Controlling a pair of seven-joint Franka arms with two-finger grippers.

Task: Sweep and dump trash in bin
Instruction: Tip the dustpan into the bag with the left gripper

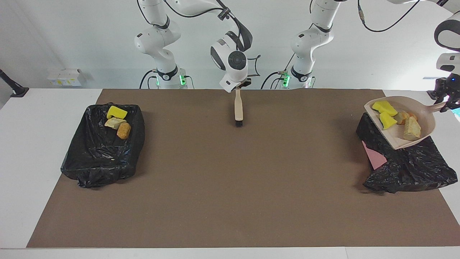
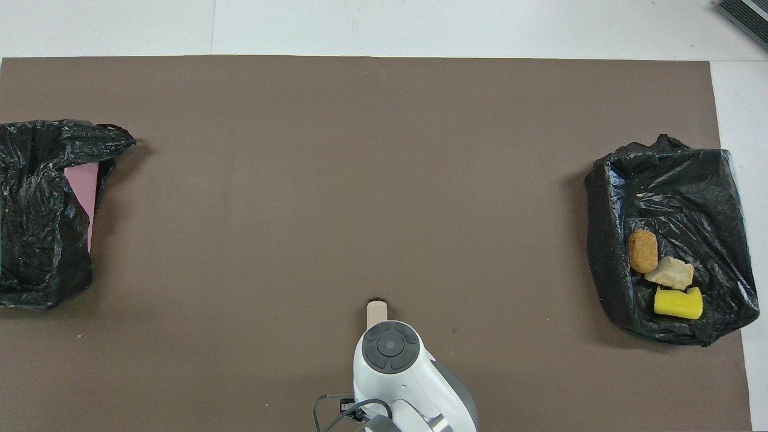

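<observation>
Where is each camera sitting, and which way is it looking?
Facing view: high across the table, looking at the robots; both white arms show, the right pincer holding a beige brush, the left pincer holding a beige plastic dustpan of trash scraps over a black-bagged bin.
Overhead view: high above the robots' end, looking steeply down; only the right arm's wrist shows, over the brush.
Shared: brown mat, both bins, brush, and three scraps in the other bagged bin.
</observation>
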